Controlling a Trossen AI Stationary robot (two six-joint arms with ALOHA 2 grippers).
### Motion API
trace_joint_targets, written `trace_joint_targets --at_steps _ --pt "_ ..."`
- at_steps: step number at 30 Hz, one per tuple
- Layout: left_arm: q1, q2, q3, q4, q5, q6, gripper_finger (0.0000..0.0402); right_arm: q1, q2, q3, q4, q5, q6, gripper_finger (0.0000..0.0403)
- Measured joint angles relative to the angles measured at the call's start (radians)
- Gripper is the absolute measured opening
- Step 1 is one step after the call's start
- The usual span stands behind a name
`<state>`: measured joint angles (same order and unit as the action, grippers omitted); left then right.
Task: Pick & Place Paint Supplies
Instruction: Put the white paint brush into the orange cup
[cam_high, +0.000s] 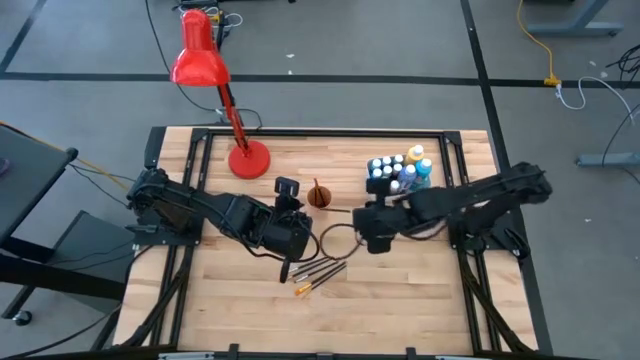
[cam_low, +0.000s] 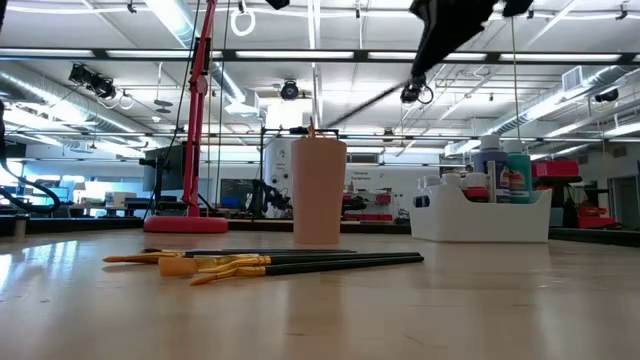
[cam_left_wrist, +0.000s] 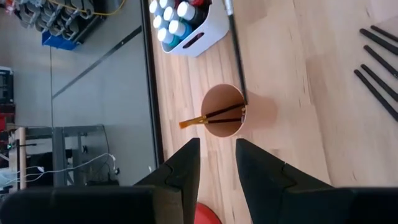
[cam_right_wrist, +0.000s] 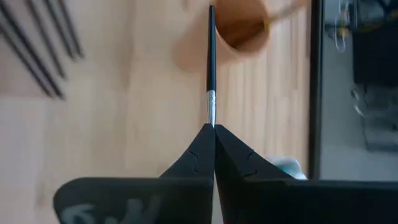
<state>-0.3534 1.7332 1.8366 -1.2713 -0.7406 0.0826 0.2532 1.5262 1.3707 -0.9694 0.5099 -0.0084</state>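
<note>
Roughly midway: brush (cam_right_wrist: 210, 68) was clamped in the shut right gripper (cam_right_wrist: 214, 127), tip aimed at the cup (cam_left_wrist: 224, 111).
One brush sat in the cup, five brushes (cam_high: 315, 272) lay on the table (cam_high: 400, 300), bottles (cam_high: 398, 172) sat in the tub (cam_low: 480, 215); left gripper (cam_left_wrist: 216, 163) hovered half-open, empty, above the cup.

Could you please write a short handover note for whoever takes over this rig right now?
Right gripper: shut on a paintbrush, held near the orange cup.
Left gripper: open, empty, above the cup.
Done: one brush in the cup; paint bottles in the white tub.
Left: drop the held brush in, then move the loose brushes lying on the table.
</note>
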Motion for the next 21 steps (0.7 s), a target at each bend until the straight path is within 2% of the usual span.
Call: trace_joint_targets --at_steps 4,9,13,21 --pt "0.0 0.0 0.0 -0.004 0.0 0.0 0.0112 -0.048 0.08 0.078 -0.075 0.001 -0.036 0.0" --pt "0.0 0.0 0.0 -0.003 0.0 0.007 0.0112 -0.101 0.147 0.139 -0.075 -0.025 -0.178 0.0" --pt "0.0 0.0 0.0 -0.003 0.0 0.003 0.0112 -0.144 0.188 0.149 -0.042 -0.103 -0.294 0.0" --pt "0.0 0.0 0.0 -0.007 0.008 0.003 0.0112 -0.202 0.247 0.149 0.042 -0.098 -0.411 0.0008"
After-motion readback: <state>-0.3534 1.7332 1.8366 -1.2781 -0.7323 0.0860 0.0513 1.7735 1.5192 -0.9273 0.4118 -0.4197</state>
